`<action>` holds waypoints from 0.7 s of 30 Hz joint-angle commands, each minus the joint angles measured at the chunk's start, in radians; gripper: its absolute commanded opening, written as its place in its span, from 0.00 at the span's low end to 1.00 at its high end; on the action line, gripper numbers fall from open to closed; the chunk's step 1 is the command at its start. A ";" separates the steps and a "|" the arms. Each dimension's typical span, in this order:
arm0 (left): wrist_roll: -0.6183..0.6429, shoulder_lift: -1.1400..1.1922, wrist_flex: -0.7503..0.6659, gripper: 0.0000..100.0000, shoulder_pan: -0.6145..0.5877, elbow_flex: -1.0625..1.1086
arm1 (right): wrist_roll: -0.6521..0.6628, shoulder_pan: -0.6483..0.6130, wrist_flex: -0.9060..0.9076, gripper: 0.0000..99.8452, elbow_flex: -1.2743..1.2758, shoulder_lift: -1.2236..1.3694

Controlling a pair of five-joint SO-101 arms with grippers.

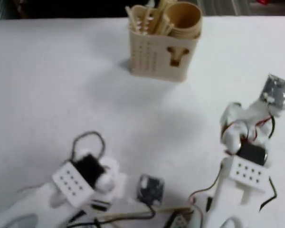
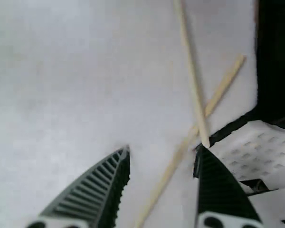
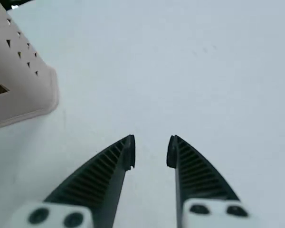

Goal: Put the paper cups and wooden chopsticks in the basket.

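Where the white table (image 1: 47, 85) nears its far edge, a beige perforated plastic basket (image 1: 156, 59) holds tan paper cups (image 1: 186, 19) and bundled wooden chopsticks (image 1: 145, 21). Two loose pale chopsticks (image 2: 199, 118) lie crossed (touching) at the wide-parted left gripper (image 2: 162, 149). The right gripper (image 3: 150, 142) is narrowly parted near the basket's corner.

Pretty bright, flat lighting all round. The table (image 1: 47, 85) is nearly blown out white, while the room past its far edge is almost black. Shadows are soft and weak. The basket (image 1: 156, 59) drops a pale grey smudge that leans toward the left gripper (image 2: 161, 154), and the chopsticks (image 2: 192, 80) just ahead of that gripper throw hardly any. Around the right gripper (image 3: 149, 145) the tabletop is evenly lit with no hard glare, and its ribbed fingers look dark against the white.
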 commanded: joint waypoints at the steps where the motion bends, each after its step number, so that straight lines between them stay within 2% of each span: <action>1: 0.020 -0.018 -0.092 0.23 0.142 0.092 | 0.012 0.039 -0.022 0.13 -0.009 -0.024; 7: 0.124 -0.016 -0.201 0.23 0.255 0.164 | 0.012 0.042 -0.027 0.13 -0.009 -0.024; 14: 0.195 -0.005 -0.247 0.23 0.295 0.199 | 0.012 0.042 -0.027 0.13 -0.009 -0.024; 21: 0.213 0.271 -0.302 0.23 0.292 0.137 | 0.012 0.041 -0.027 0.13 -0.009 -0.024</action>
